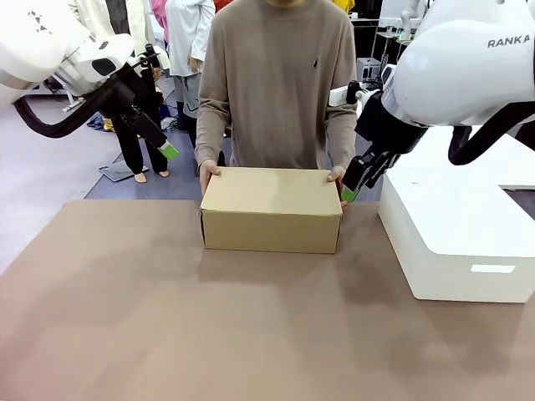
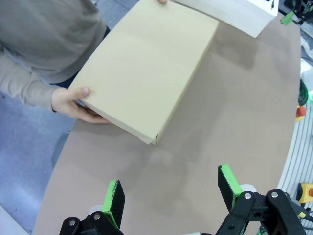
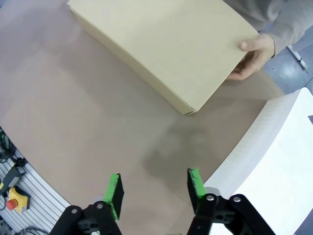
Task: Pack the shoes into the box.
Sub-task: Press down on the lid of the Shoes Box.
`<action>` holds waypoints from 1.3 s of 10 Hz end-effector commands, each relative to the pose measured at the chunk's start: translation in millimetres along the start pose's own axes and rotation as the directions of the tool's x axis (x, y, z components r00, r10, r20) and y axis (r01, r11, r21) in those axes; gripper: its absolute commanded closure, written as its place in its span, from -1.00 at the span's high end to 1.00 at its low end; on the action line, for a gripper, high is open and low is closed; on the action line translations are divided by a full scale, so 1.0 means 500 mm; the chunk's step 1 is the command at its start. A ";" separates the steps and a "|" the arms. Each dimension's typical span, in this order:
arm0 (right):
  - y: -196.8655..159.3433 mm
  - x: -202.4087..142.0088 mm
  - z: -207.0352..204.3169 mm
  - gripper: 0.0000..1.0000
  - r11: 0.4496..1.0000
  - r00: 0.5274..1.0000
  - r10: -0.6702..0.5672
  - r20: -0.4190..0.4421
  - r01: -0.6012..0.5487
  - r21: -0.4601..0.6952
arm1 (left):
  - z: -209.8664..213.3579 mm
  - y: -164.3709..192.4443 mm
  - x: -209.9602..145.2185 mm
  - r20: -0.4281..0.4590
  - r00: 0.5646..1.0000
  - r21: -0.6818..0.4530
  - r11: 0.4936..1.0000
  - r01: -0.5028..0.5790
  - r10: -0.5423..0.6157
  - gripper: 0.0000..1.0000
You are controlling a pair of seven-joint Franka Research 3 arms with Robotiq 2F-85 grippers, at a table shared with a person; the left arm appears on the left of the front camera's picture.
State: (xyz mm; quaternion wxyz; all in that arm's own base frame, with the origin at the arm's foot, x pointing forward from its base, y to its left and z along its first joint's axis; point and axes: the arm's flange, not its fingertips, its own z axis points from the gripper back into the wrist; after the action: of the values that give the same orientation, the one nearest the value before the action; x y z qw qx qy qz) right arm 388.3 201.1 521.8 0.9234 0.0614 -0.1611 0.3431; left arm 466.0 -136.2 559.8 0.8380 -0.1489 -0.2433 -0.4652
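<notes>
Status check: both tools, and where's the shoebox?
Left tool open, raised, nothing held. Right tool open, nothing held. Box closed mid-table, person's hands on its far corners. White box beside it.

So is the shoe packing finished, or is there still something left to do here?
It looks nearly finished: the cardboard box sits on the table with its lid closed. Whether the shoes are inside cannot be seen. The person holds its far corners with both hands. The left gripper and right gripper hang open in the air, holding nothing. Little seems left beyond taking the box away.
</notes>
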 end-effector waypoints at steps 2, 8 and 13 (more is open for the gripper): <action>-0.003 -0.015 0.006 1.00 0.999 1.000 0.027 0.007 -0.027 0.048 | 0.004 0.003 0.001 0.005 1.000 0.009 1.000 0.000 0.000 1.00; 0.002 -0.005 0.004 1.00 1.000 1.000 0.004 -0.011 -0.004 0.011 | 0.004 0.003 0.001 0.005 1.000 0.009 1.000 0.000 0.000 1.00; 0.002 -0.005 0.004 1.00 1.000 1.000 0.004 -0.011 -0.004 0.011 | 0.004 0.003 0.001 0.005 1.000 0.009 1.000 0.000 0.000 1.00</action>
State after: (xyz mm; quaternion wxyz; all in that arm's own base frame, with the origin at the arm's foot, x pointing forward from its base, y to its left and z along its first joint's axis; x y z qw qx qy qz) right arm 385.4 200.2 522.7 0.9224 0.0654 -0.1543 0.3481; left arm 466.0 -136.2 559.8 0.8380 -0.1489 -0.2433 -0.4652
